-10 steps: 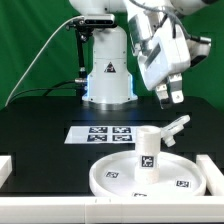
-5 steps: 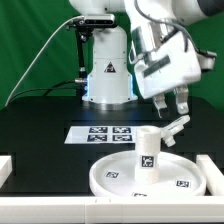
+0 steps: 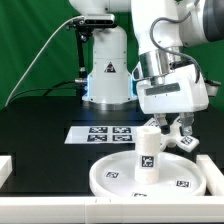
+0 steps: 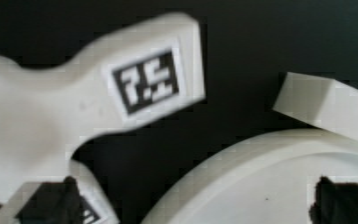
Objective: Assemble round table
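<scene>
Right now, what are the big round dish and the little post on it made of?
Round dish: looks like white plastic, smooth, fairly matte, with an even moulded rim. Post: probably the same white plastic; its black-and-white tag looks like a printed sticker.

**ROUND TABLE SET: WHITE PLASTIC, THREE PARTS**

Round rimmed disc [image 3: 200, 172]: lies flat on the black counter [image 3: 40, 125], rim up, small square tags on its face.
Short cylindrical post [image 3: 147, 146]: stands upright near the disc's middle, tag on its side.
Cross-shaped piece [image 4: 60, 110]: tagged, just beside the disc's rim, at the exterior view's right.
</scene>
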`<state>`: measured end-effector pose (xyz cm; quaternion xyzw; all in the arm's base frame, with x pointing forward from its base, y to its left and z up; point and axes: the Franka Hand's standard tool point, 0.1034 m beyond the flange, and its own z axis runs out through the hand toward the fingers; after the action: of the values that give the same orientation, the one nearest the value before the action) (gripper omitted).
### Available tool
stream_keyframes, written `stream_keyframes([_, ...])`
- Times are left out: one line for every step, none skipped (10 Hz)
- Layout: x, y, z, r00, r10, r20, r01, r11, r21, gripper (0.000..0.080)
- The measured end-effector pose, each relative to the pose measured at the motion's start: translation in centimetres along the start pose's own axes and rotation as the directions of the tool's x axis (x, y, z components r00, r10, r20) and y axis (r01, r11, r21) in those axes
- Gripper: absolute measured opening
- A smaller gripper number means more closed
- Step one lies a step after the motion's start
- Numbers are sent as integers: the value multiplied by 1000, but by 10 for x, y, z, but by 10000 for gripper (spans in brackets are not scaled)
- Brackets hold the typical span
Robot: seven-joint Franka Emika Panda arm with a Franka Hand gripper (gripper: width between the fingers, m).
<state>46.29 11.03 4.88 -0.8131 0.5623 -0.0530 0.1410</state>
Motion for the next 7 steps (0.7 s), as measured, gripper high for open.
stream_keyframes([-1,0,1,1000,-11,1,11,1000,-1,649])
stream_keyframes([-8,1,4,985,-173,9,173,985,-10,649])
stream_keyframes([-18,6,11,971,-238,24,239,971,-22,649])
stream_keyframes([-30,13,21,952,-303,48,305,952,-38,649])
stream_keyframes([-32,17,23,956,-291,38,293,955,-44,649])
stream_keyframes([-30,16,18,962,-275,1,274,961,-33,649])
stream_keyframes([-32,16,19,961,-276,13,276,960,-35,649])
